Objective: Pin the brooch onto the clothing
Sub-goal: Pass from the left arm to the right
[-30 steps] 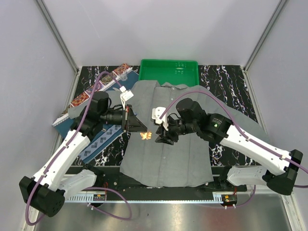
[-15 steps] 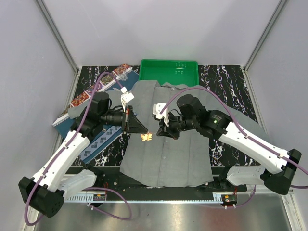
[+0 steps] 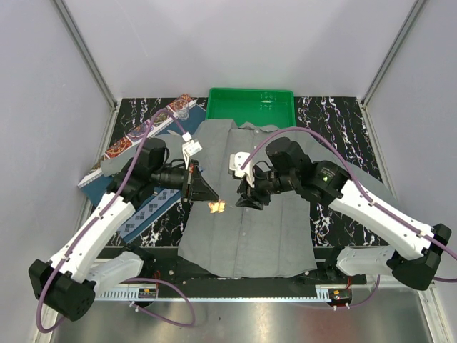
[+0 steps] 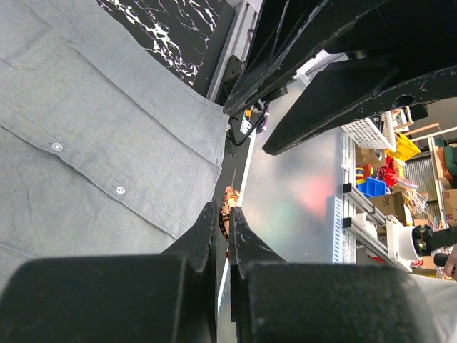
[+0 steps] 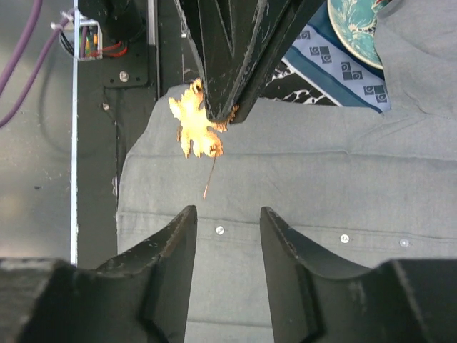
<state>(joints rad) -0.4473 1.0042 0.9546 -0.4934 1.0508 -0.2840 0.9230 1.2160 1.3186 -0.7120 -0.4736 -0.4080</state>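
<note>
The brooch [image 3: 216,207] is a small orange leaf-shaped ornament, held high above the left half of the clothing [image 3: 271,229], a grey button-up shirt spread flat. My left gripper [image 3: 211,196] is shut on the brooch [image 4: 230,196], pinching its upper edge. In the right wrist view the brooch [image 5: 194,127] hangs from those dark fingers [image 5: 228,71], its thin pin pointing down toward the button row. My right gripper [image 3: 245,200] hovers over the shirt [image 5: 321,186] just right of the brooch. It [image 5: 226,214] is open, with nothing between its fingers.
A green tray [image 3: 250,106] stands behind the shirt collar. A blue patterned placemat [image 3: 146,211] and patterned plates [image 3: 118,146] lie at the left, under my left arm. The teal plate [image 5: 357,28] shows beside the shirt's edge. The table's near edge [image 4: 239,153] runs beside the shirt hem.
My right gripper has shifted slightly up and to the right, away from the brooch. The left gripper has kept its hold, and the brooch has dipped a little.
</note>
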